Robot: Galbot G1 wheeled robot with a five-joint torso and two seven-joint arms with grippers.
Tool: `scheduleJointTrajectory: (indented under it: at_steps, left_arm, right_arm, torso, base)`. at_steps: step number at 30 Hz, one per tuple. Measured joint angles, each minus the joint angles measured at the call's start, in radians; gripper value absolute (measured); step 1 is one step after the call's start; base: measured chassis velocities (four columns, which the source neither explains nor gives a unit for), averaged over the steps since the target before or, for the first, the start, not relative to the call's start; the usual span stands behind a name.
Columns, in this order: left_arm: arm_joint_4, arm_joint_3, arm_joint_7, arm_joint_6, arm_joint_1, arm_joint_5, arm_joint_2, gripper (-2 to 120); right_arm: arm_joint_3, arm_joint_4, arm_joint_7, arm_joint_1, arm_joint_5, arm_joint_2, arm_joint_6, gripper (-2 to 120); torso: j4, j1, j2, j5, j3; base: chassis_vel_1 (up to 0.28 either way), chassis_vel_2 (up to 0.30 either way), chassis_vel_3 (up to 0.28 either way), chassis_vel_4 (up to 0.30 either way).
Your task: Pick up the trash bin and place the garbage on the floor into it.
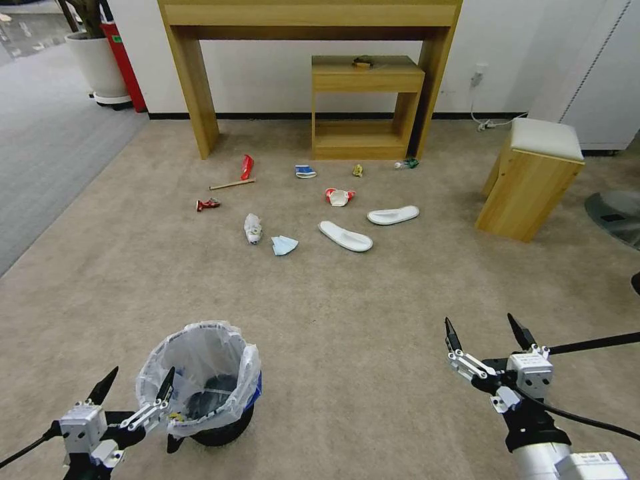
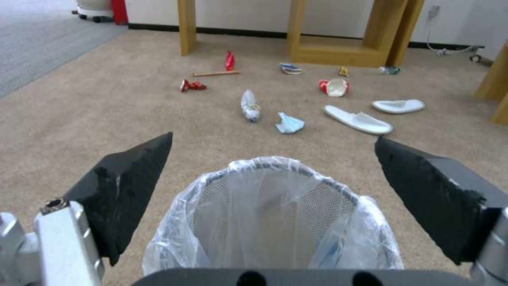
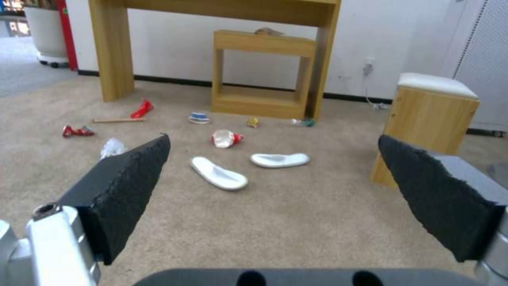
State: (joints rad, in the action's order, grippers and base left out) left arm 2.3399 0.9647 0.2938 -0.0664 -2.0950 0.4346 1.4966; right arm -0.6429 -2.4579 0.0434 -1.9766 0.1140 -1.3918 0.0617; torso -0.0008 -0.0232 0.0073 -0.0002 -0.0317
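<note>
Step in hand: picking up the bin [image 1: 203, 383]. It stands on the carpet at my near left. My left gripper [image 1: 137, 395] is spread wide, one finger at the rim, nothing held. My right gripper [image 1: 485, 337] hangs open and idle at my right. Garbage [image 1: 285, 245] lies well ahead, by the tables. Next: close on the rim. No readable writing anywhere.
</note>
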Motion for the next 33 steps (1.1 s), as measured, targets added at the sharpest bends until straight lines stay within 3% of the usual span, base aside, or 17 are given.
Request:
scheduleJointTrajectory:
  at_steps: [25, 30, 33]
  left_arm:
    - [0.007, 0.012, 0.007, 0.03, 0.009, -0.015, -0.007, 100]
    - [0.001, 0.02, 0.006, 0.058, 0.024, -0.015, -0.014, 100]
    - [-0.005, 0.033, -0.002, 0.127, 0.057, -0.026, -0.023, 100]
  right_arm:
    - [0.033, 0.015, 0.034, 0.022, 0.004, 0.003, -0.021, 100]
    - [0.023, 0.019, 0.032, 0.022, 0.004, 0.003, -0.018, 100]
    - [0.0, 0.022, 0.016, 0.02, 0.005, 0.003, -0.014, 100]
  torso:
    - [0.0, 0.0, 0.0, -0.0001, 0.0]
    - [0.0, 0.0, 0.0, 0.0, 0.0]
    - [0.0001, 0.0, 0.0, -0.0001, 0.0]
  base:
    - [0.0, 0.0, 0.0, 0.0]
    - [0.0, 0.0, 0.0, 0.0]
    - [0.0, 0.0, 0.0, 0.0]
